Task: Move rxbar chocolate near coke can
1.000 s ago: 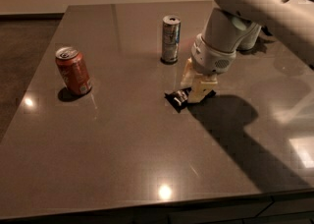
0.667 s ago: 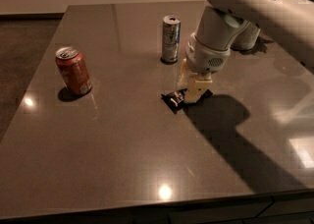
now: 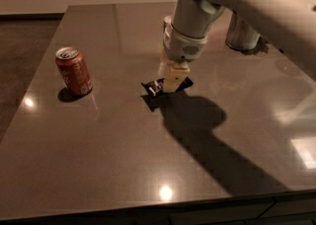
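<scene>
One coke can (image 3: 74, 71), upright, on the table's (image 3: 98, 160) left side. One rxbar chocolate (image 3: 154, 88) mid-table, at the can's 3 o'clock, well apart. Its long axis runs roughly 9-to-3, free end toward the can. One gripper (image 3: 172, 83) comes down from 12 o'clock, pinching the bar.

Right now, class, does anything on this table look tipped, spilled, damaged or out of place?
Nothing stands out. The red can stands upright on the left of the table, with no spill. The gripper holds the black bar at the middle, apart from the can.
</scene>
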Robot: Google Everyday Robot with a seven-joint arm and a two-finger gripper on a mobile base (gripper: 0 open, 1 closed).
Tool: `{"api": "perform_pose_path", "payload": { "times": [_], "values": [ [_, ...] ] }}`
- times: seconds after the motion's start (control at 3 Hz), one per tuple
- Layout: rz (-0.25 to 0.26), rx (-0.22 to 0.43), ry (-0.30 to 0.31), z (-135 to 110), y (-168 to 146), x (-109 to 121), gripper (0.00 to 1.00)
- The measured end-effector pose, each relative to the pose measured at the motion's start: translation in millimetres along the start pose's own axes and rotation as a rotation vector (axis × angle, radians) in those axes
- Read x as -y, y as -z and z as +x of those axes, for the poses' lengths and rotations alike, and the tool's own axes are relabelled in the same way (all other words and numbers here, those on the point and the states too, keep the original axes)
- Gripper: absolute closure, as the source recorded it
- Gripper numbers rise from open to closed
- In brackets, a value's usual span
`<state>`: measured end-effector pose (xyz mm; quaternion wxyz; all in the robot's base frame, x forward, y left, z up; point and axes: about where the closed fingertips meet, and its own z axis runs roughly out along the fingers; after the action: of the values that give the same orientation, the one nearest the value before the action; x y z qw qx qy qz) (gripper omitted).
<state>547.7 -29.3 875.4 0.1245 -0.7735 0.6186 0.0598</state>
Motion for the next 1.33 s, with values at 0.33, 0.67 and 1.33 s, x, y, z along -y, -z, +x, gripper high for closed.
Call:
{"api": "perform_pose_path", "payload": {
  "times": [0.33, 0.67, 1.33],
  "values": [
    [0.035, 0.037, -0.027, -29.1, 3.1, 22.2, 1.0],
    [0.057, 0.108, -0.048, -68.4, -2.8, 42.7, 1.0],
    [0.051, 0.162, -0.04, -118.2, -31.8, 37.1, 0.82]
  ]
}}
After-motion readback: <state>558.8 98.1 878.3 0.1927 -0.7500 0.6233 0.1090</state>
